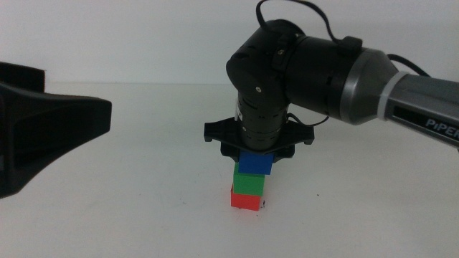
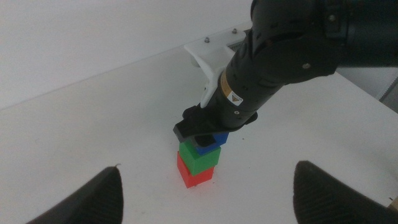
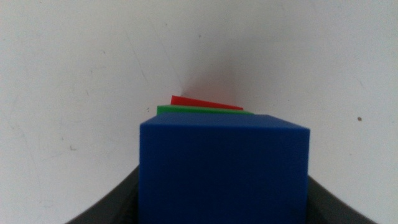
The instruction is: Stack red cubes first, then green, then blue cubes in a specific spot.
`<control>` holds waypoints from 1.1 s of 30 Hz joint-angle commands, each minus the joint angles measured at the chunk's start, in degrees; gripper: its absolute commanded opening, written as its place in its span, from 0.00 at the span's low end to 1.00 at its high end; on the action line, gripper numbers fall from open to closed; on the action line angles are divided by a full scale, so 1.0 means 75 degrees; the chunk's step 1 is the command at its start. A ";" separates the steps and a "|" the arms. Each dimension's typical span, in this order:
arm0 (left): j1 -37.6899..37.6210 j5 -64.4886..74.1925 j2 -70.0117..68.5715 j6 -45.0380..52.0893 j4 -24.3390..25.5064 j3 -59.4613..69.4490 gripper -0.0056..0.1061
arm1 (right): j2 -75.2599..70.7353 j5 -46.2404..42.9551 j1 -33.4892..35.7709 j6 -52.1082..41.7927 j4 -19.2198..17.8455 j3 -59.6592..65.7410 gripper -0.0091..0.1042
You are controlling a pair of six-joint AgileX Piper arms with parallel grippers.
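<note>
Right gripper (image 1: pixel 257 152), jaws closed on blue cube (image 1: pixel 256 163), sets it atop green cube (image 1: pixel 249 183) over red cube (image 1: pixel 246 200); left gripper (image 2: pixel 205 190), jaws wide, waits at 9 o'clock.

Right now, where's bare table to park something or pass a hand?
Bare white table lies between the left gripper and the stack, and in front of the stack. Crowded at centre: red cube, green cube, blue cube stacked, right gripper clamped on the blue one from above.
</note>
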 commanded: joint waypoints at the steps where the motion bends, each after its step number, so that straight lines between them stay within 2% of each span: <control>1: -0.0013 -0.0099 -0.0026 0.0002 0.0005 -0.0003 0.89 | 0.0055 -0.0054 0.0009 0.0049 -0.0152 -0.0102 0.15; 24: -0.0013 -0.0099 -0.0026 0.0002 0.0005 -0.0003 0.89 | 0.0310 -0.0227 0.0100 0.0099 -0.0268 -0.0102 0.17; 25: -0.0013 -0.0099 -0.0026 0.0002 0.0016 -0.0003 0.89 | 0.0328 -0.0227 0.0100 0.0099 -0.0268 -0.0102 0.20; 27: -0.0013 -0.0099 -0.0026 0.0002 0.0066 -0.0003 0.89 | 0.0342 -0.0227 0.0100 0.0099 -0.0268 -0.0102 0.34; 28: -0.0013 -0.0099 -0.0026 0.0002 0.0066 -0.0003 0.89 | 0.0342 -0.0242 0.0100 0.0099 -0.0268 -0.0102 0.56; 33: -0.0013 -0.0099 -0.0026 0.0002 0.0066 -0.0003 0.89 | 0.0274 -0.0641 0.0100 0.0070 -0.0283 -0.0102 0.90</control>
